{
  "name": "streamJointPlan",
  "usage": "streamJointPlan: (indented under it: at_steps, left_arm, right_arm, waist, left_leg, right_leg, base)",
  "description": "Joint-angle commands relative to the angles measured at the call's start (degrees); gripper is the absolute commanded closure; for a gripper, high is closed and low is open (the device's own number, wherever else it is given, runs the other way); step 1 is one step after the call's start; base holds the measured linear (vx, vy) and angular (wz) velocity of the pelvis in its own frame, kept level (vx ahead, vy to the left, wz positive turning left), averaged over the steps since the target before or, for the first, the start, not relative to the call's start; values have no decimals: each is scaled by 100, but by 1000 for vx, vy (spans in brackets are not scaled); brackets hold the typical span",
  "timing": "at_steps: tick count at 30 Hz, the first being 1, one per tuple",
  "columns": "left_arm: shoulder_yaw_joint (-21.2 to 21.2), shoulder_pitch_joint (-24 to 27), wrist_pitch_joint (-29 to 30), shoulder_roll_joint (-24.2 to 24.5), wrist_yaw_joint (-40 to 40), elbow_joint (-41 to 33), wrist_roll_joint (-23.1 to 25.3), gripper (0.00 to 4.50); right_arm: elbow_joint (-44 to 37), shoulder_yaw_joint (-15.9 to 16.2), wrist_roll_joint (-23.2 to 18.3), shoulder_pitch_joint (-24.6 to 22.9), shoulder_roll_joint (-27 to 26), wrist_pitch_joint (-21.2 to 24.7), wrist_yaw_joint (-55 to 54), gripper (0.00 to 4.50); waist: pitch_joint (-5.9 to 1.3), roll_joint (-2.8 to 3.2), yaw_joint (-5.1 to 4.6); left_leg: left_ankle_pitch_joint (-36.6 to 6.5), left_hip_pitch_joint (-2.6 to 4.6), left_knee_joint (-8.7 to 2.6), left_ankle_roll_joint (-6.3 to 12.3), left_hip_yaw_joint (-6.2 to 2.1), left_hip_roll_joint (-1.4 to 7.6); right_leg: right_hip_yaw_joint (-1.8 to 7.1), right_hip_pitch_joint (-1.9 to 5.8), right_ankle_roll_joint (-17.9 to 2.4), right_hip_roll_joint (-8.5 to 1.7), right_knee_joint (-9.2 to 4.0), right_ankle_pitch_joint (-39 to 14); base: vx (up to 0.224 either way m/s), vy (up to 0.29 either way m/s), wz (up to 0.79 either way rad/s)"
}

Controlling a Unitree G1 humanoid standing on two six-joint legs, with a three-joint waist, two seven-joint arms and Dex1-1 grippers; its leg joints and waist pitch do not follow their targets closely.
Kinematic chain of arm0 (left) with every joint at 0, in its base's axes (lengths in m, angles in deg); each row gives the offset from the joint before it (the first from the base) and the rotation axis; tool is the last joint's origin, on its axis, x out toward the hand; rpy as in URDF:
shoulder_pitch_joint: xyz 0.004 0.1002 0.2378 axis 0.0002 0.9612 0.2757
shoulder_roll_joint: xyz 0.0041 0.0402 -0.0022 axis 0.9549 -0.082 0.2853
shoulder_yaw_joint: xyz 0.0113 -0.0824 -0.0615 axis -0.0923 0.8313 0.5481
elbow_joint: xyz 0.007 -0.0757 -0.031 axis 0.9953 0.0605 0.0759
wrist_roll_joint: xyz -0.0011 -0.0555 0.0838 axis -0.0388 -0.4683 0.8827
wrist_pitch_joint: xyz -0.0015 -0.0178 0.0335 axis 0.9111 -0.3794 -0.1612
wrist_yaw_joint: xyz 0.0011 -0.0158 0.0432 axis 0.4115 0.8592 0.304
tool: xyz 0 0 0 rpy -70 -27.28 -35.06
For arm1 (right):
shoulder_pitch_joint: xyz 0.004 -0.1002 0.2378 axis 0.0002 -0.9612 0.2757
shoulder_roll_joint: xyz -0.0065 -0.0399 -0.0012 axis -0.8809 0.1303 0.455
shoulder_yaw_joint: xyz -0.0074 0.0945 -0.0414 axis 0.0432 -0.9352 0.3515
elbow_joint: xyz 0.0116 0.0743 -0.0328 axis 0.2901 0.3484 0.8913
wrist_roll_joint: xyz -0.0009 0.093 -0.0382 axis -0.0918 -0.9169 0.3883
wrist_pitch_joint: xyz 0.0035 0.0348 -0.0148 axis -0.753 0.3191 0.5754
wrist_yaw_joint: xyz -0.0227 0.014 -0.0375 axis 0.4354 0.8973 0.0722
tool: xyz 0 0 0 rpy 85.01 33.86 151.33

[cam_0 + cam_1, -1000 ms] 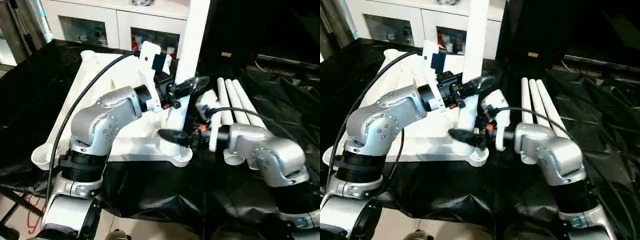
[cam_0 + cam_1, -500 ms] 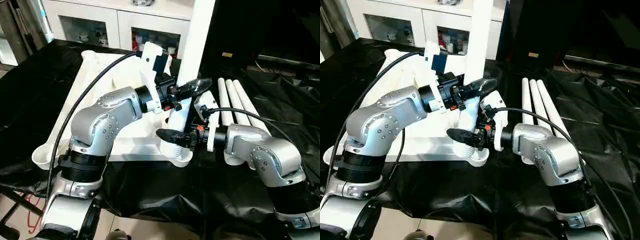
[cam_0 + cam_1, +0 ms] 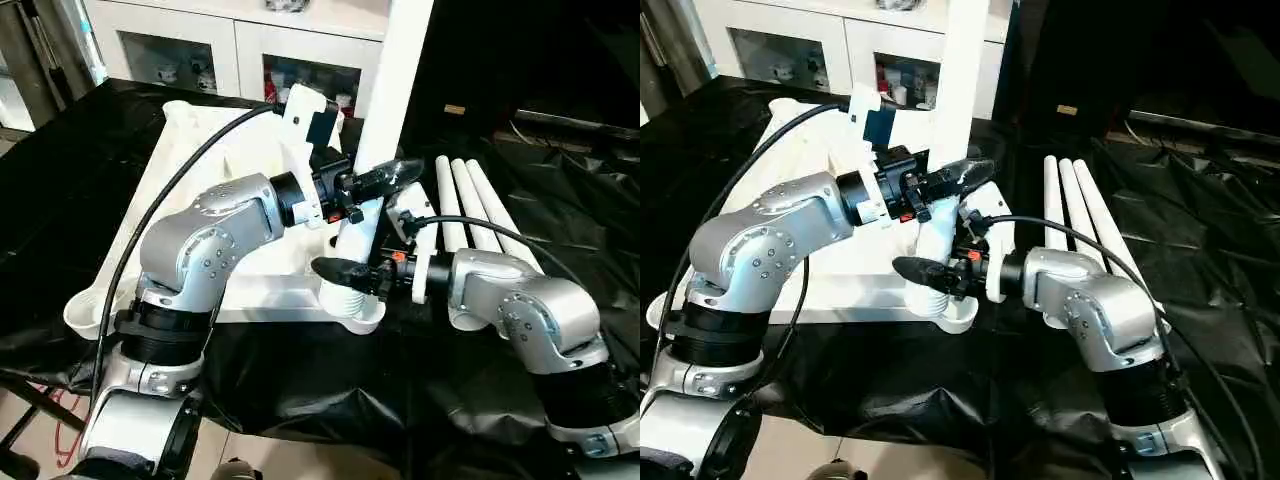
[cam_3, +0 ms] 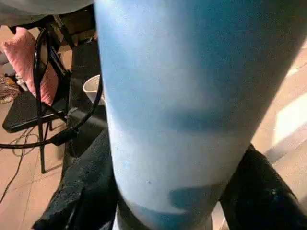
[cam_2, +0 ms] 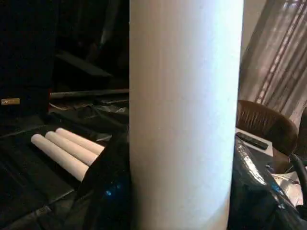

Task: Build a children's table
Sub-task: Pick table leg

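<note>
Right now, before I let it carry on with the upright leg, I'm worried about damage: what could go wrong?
The tall white round leg stands in the corner socket of the white plastic tabletop, gripped by the left gripper and right gripper; forced crooked, it might jam. That corner sits near the edge of the black-covered table and could slide. Three spare legs might roll.

The upright leg (image 3: 392,90) ran off the top edge above the left hand (image 3: 372,183); its threaded foot (image 3: 350,299) sat half hidden behind the right hand (image 3: 345,272).

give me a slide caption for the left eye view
Both grippers, left and right, grasp an upright leg at the tabletop corner.
</note>
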Motion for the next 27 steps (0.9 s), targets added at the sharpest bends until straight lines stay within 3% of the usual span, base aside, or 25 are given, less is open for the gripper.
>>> streamJointPlan:
  at_steps: [1,4,10,11,12,13,14,16,18,19,23,27]
  left_arm:
    - [-43,-3,62,-9,-73,-126,-89,265]
    - [-37,3,71,-10,-56,-131,-77,265]
    - [-64,27,78,9,-16,-136,-10,265]
    - [43,-46,158,-76,128,30,-38,195]
    - [69,-53,169,-82,119,40,-69,195]
    - [80,-56,173,-85,115,44,-82,189]
    - [89,-92,53,-99,108,88,-35,175]
    - [103,-102,-69,-115,151,110,32,152]
    - [162,-128,-335,-173,235,189,141,148]
    - [312,-124,-490,-252,234,175,40,147]
    - [989,-150,-623,-563,386,-3,-573,147]
    - [1363,-162,-791,-631,520,-5,-786,147]
  right_arm:
    - [61,-98,44,-9,47,-36,-68,218]
    - [58,-98,40,-16,49,-37,-58,248]
    - [110,-119,89,-27,20,-111,-79,258]
    - [181,-137,127,5,2,-201,-76,258]
    - [186,-142,135,6,-10,-225,-87,258]
    - [189,-144,139,6,-16,-236,-92,258]
    - [222,-176,150,21,-43,-292,-115,258]
    - [215,-196,148,17,-69,-314,-145,258]
    - [196,-233,140,5,-109,-351,-185,258]
    - [151,-291,113,-31,-181,-403,-247,258]
    - [75,-483,-7,-150,-415,-552,-444,258]
    - [77,-561,16,-211,-511,-666,-578,258]
  waist:
    - [-400,52,-1]
    - [-404,56,3]
    - [-404,56,4]
    - [-403,116,5]
    - [-403,82,-5]
    - [-400,83,-1]
    - [-406,138,8]
    - [-405,100,-4]
    - [-410,126,-2]
    - [-419,102,-7]
    - [-410,110,-16]
    - [-396,117,-27]
  left_leg:
    - [-404,53,-370,-109,-89,282]
    - [-388,55,-369,-113,-90,285]
    - [-375,50,-367,-103,-89,280]
    - [-423,57,-367,-132,-94,285]
    - [-459,57,-366,-141,-88,281]
    - [-489,63,-367,-145,-86,280]
    - [-473,60,-363,-169,-95,277]
    - [-468,51,-365,-161,-91,270]
    - [-449,44,-366,-137,-101,275]
    - [-416,48,-362,-120,-97,280]
    - [-465,40,-359,-103,-90,275]
    - [-617,54,-376,-113,-96,277]
  right_leg:
    - [291,340,-1157,-460,-396,30]
    - [293,339,-1159,-463,-391,64]
    - [293,344,-1172,-462,-388,110]
    - [292,334,-1181,-465,-388,80]
    - [290,340,-1192,-462,-399,69]
    - [291,332,-1198,-462,-407,21]
    - [292,335,-1204,-464,-394,28]
    - [293,347,-1178,-452,-406,59]
    - [291,353,-1185,-460,-404,133]
    - [292,359,-1210,-459,-392,237]
    - [286,358,-1343,-467,-389,273]
    - [285,350,-1256,-458,-426,-33]
  base:
    - [0,0,0]
    - [0,0,0]
    - [0,0,0]
    - [0,0,0]
    - [0,0,0]
    - [0,0,0]
    - [0,0,0]
    - [0,0,0]
    - [0,0,0]
    - [0,0,0]
    - [0,0,0]
    - [0,0,0]
